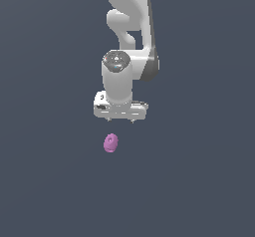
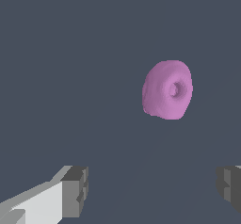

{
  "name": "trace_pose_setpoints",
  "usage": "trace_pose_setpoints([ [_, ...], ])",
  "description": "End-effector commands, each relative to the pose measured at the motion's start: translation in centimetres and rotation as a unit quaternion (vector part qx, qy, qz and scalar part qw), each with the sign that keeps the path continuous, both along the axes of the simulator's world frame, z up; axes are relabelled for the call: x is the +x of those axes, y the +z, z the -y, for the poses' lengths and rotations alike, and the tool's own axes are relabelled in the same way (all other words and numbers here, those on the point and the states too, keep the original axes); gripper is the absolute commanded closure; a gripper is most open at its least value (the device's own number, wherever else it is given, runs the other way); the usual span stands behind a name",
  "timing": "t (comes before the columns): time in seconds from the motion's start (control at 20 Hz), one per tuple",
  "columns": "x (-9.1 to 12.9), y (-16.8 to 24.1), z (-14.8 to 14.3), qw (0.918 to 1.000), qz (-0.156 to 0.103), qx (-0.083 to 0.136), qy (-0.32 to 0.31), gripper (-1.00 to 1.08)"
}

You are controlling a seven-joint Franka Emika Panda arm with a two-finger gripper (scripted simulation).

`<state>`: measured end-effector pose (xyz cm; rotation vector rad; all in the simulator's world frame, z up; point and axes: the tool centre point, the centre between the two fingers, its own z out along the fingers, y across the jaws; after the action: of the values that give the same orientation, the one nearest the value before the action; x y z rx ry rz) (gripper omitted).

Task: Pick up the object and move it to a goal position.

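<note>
Arm: I see the white Panda arm [image 1: 127, 37] coming down from the top centre of the exterior frame, wrist pointing downward, with a dark patch on its right flank.

Gripper: the gripper [image 1: 121, 122] sits just above the middle of the exterior frame, a broad white hand body with two tiny tips poking out beneath it.

Fingers: in the wrist view I read them as spread wide apart, with nothing between them; one grey pad on a white finger [image 2: 75, 192] shows at the lower left of that frame, the other pad at the lower right edge, and only bare dark ground in the gap.

Object: the pink-purple object [image 1: 110, 143] lies a little below the gripper and slightly toward the exterior view's left, near the frame's centre. It is clear of both fingers, not touching either.

Object detail: in the wrist view the object [image 2: 167, 90] sits small, a little right of and above the centre of the frame, a rounded lump with a dimple in the face turned to the camera.

Ground: a flat, even slate-grey surface [image 1: 199, 181] fills the rest of both views; I cannot tell from the pictures whether the object rests on it.
</note>
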<state>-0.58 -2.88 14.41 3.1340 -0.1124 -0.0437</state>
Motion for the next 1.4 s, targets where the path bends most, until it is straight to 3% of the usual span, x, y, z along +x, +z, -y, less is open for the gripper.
trace_pose_setpoints([
  [0.0, 0.0, 0.0, 0.0, 1.0, 0.0, 0.0, 0.0, -0.92],
  [0.45, 1.0, 1.7, -1.8, 0.9995, 0.02, -0.009, 0.021, -0.92],
  [0.75, 1.1, 1.6, -1.7, 0.9996, 0.02, -0.009, 0.019, -0.92],
  [1.35, 3.8, -1.4, 1.7, 0.9993, 0.017, -0.003, -0.032, -0.92],
])
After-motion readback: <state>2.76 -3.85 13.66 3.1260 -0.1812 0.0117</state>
